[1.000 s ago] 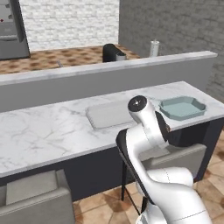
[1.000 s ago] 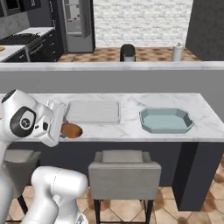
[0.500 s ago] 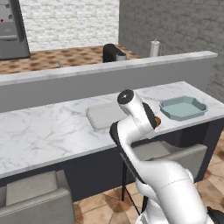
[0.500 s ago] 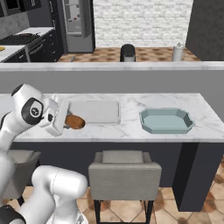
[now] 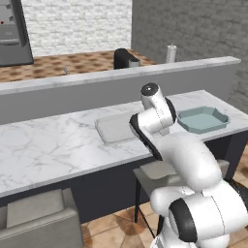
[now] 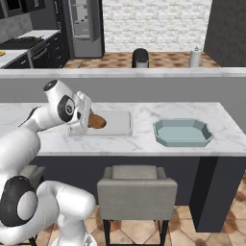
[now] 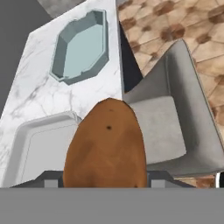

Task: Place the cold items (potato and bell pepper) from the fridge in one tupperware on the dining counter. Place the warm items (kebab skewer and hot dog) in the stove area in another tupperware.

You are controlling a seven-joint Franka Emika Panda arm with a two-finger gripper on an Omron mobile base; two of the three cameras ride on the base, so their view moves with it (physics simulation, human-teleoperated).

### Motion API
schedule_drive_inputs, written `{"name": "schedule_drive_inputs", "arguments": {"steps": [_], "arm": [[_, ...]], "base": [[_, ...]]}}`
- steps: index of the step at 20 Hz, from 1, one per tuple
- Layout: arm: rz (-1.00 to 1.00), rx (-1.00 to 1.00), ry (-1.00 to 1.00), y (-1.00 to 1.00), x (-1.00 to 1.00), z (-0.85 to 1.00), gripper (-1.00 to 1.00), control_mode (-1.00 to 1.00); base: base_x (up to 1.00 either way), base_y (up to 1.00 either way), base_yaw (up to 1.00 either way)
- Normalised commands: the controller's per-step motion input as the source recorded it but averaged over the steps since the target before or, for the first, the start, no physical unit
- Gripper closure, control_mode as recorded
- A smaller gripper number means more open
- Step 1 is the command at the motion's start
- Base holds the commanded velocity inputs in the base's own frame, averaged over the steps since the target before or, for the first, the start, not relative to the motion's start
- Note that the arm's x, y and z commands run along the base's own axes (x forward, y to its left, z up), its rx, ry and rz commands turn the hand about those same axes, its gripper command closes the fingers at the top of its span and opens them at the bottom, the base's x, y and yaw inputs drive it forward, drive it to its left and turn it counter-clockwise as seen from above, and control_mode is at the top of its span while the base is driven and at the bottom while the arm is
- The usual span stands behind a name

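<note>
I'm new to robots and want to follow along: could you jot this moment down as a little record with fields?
held: potato, gripped in the hand
hand position: over the left end of the flat white tray
white tray contents: nothing in it
teal container: empty, to the right of the tray
surface: marble dining counter
below: grey stool

White brick wall (image 6: 156,21) at back, dark grey wall (image 5: 193,29) to one side. Terracotta patterned tile floor (image 7: 175,30). Grey padded stool (image 6: 137,190) tucked under counter front; grey armchair (image 5: 38,218) nearby. Dark kitchen cabinets (image 6: 45,48) w/ stove far off. Even, flat lighting.
</note>
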Motion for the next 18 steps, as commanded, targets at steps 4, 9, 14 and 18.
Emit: {"name": "schedule_drive_inputs", "arguments": {"steps": [4,9,14,18], "arm": [[0.20,0.06,0.00,-0.08,0.72,-0.13,1.00,-1.00],[0.20,0.00,0.07,0.00,0.68,-0.36,1.00,-1.00],[0.10,-0.03,0.21,0.16,0.51,-0.58,1.00,-1.00],[0.07,-0.01,0.16,0.14,0.44,-0.43,1.00,-1.00]], "base": [[0.00,0.00,0.00],[0.00,0.00,0.00],[0.00,0.00,0.00],[0.00,0.00,0.00]]}}
